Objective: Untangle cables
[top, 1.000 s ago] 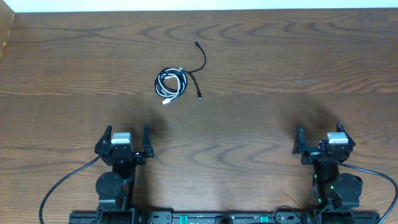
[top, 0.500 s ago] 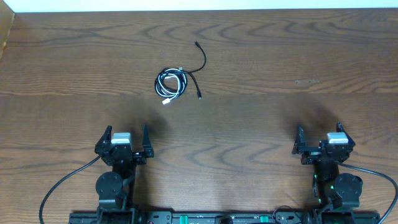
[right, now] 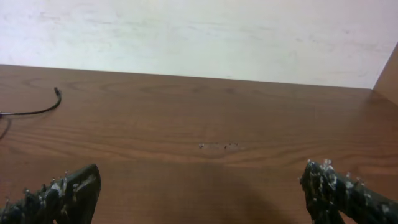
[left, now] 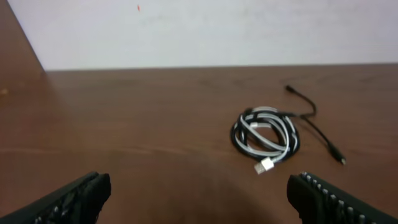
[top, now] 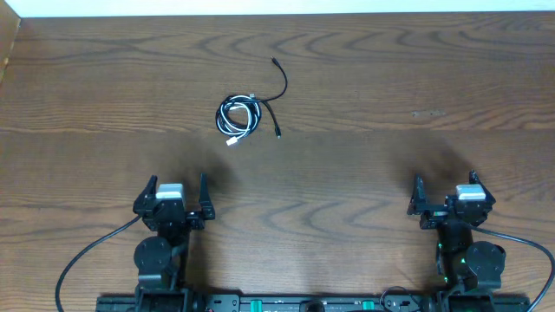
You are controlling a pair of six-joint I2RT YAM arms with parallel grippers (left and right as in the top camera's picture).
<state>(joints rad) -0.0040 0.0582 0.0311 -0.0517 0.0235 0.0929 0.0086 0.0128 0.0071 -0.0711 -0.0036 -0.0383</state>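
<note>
Lying toward the far edge of the table (top: 364, 156), left of centre, the cables (top: 241, 115) sit ahead-right of the left gripper (top: 175, 185), which we judge nearer; it and the right gripper (top: 445, 185) gape wide, empty.

1. A dark brown wooden table (top: 364, 78) with wavy grain fills the overhead view.
2. A pale, plain wall (left: 217, 31) rises behind the table's far edge.
3. A tiny red speck (left: 138, 8) sits high on that wall.
4. A faint speckled scuff (right: 217, 146) marks the tabletop.
5. A brown side board (left: 15, 56) stands at the table's left edge.
</note>
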